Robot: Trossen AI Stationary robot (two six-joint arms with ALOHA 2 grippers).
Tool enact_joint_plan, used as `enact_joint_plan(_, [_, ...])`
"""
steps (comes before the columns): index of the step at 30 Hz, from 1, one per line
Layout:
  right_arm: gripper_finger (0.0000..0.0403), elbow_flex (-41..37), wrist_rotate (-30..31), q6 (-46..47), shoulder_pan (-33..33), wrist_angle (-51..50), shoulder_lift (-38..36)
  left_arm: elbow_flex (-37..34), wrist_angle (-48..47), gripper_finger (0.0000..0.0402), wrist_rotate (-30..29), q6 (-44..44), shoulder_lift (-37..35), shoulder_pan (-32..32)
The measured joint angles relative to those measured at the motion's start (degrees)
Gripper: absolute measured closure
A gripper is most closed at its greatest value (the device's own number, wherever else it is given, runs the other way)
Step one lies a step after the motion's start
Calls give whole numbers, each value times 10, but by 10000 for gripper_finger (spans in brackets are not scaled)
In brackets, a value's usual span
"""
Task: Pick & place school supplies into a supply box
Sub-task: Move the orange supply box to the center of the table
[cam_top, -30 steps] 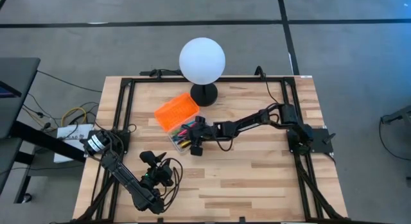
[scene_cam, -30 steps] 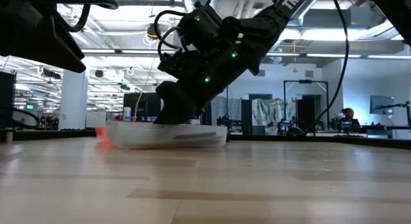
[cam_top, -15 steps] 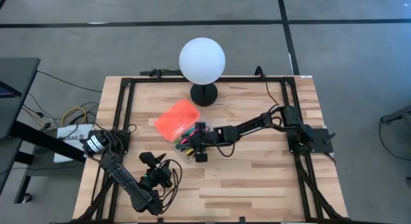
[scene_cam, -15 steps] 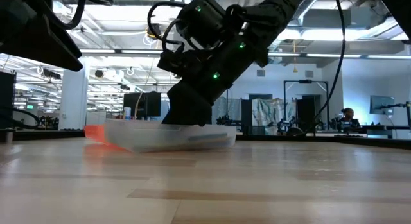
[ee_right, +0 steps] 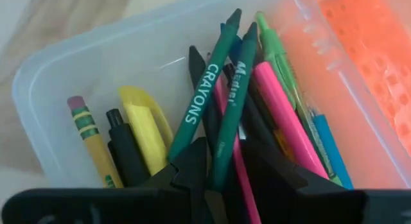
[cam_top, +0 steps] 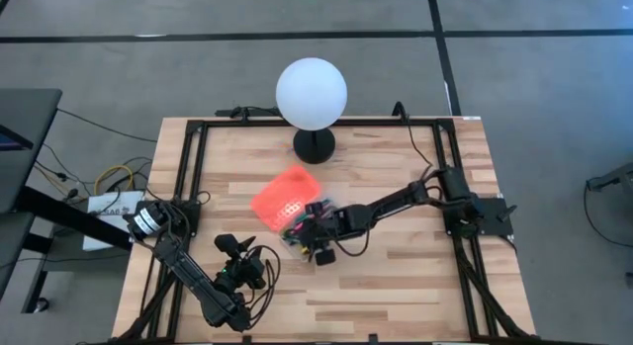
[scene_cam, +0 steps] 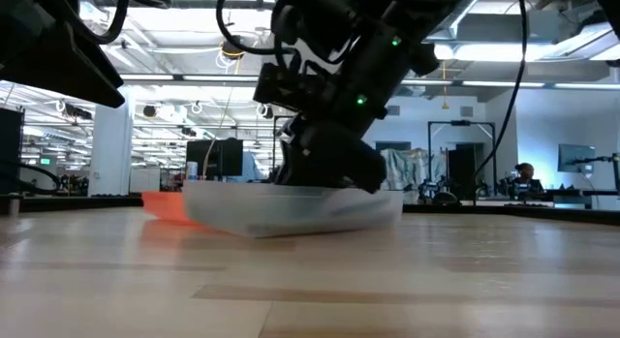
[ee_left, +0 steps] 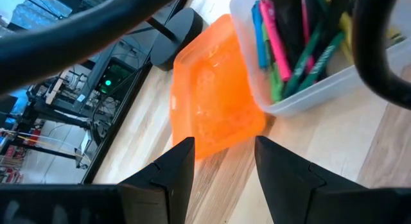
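Observation:
The supply box (cam_top: 295,224), a clear case with its orange lid (cam_top: 286,196) folded open beside it, rests on the wooden table. It holds several pens, pencils and markers (ee_right: 218,115) in green, pink, yellow, black and blue. I see no scissors. My right gripper (cam_top: 309,230) reaches into the box and is shut among the pens (ee_right: 223,176). In the low view it stands over the box (scene_cam: 291,207). My left gripper (cam_top: 240,249) is open and empty near the table's near left, facing the lid (ee_left: 215,102) and the box (ee_left: 302,57). My right gripper has a green marker (ee_right: 226,144) and a pink pen (ee_right: 236,176) between its two fingers, near their lower ends. It comes into the box from above, and its fingers lie across the pens. The pens stay in the box, leaning on the others. Whether the fingers touch the box's floor is hidden.
A white globe lamp (cam_top: 312,92) on a black base (cam_top: 315,145) stands at the table's far middle, close behind the lid. A black frame (cam_top: 188,187) runs along the table's edges. Bare wood lies to the near right (cam_top: 396,286).
My right gripper has gone toward the table's near edge and a little to the right, staying inside the box. The box and its open lid have slid along the table with it, away from the lamp, and have turned a little.

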Motion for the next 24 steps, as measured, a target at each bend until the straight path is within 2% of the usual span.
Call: enact_joint_plan(24, [302, -2, -1, -45, 91, -85, -25, 0, 0, 244, 0, -2, 0, 0])
